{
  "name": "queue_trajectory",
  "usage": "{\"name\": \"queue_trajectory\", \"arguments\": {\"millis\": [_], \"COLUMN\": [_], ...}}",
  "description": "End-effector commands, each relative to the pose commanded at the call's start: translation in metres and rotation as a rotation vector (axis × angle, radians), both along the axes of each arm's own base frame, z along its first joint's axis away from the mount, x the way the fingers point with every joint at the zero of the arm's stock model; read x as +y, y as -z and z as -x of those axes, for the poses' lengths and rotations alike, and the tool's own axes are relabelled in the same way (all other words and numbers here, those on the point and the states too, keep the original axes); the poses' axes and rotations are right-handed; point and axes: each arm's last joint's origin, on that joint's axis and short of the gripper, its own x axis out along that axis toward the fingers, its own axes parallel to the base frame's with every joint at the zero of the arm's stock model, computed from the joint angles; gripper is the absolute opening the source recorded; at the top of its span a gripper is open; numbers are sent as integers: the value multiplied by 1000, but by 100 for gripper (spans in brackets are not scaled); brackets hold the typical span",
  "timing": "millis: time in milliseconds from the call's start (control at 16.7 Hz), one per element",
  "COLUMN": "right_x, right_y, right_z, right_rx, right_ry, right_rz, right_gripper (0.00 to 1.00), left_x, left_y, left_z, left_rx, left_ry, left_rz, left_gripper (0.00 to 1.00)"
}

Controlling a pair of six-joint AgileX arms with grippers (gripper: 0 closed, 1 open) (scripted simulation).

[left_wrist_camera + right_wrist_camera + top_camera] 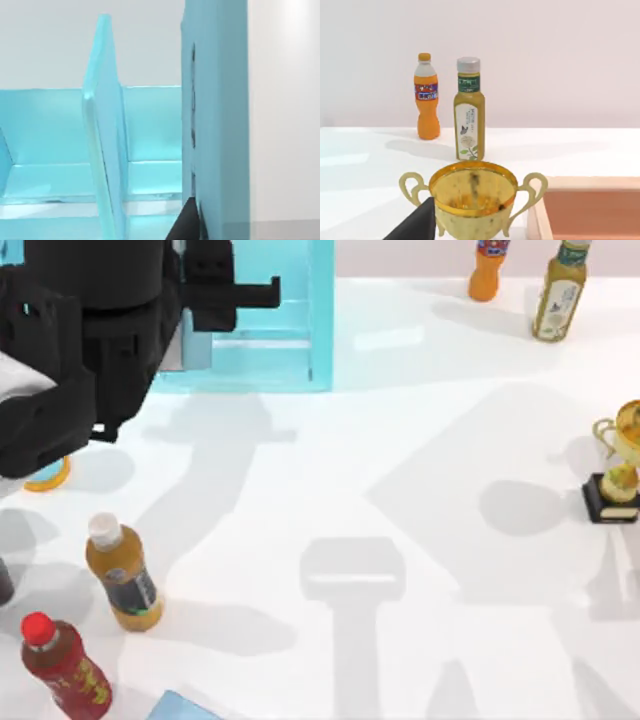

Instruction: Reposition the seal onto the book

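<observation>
The left arm fills the upper left of the top view, and its black tool [235, 290] reaches over the big turquoise shelf unit [290, 340] at the top edge. Whether that tool is spread or pressed together cannot be told. In the left wrist view a thick grey-blue block [215, 125] stands close up by the shelf, with a thin upright divider [102, 140] beside it and a bit of black at the bottom edge.

Where the seal and the book lie cannot be told from these views.

On the white counter [400, 440], the lower left holds an amber bottle with a white cap [125, 575] and a red-capped dark red bottle [62, 665], the two near each other but apart. A pale blue flat corner [175, 707] pokes in at the bottom edge. At the upper right stand an orange bottle [487, 270] and a pale green bottle [558, 295], and at the right edge a gold trophy [620, 465] on a black base.

The right wrist view looks over the trophy's cup — the two bottles stand upright behind it — with a dark wedge of the right tool [415, 225] at the lower left; its state cannot be told either.
</observation>
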Motion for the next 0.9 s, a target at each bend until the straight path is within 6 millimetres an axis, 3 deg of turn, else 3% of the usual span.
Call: {"name": "queue_trajectory", "arguments": {"millis": [120, 480, 900], "right_x": [0, 0, 0], "right_y": [0, 0, 0], "right_z": [0, 0, 0], "right_rx": [0, 0, 0], "right_ry": [0, 0, 0], "right_rz": [0, 0, 0], "right_gripper": [100, 100, 100], "left_x": [2, 0, -47], "left_y": [-1, 3, 61], "left_z": [7, 5, -7], "left_rx": [6, 17, 87], "left_ry": [0, -7, -161], "left_rz": [-5, -6, 209], "left_gripper": [0, 0, 0]}}
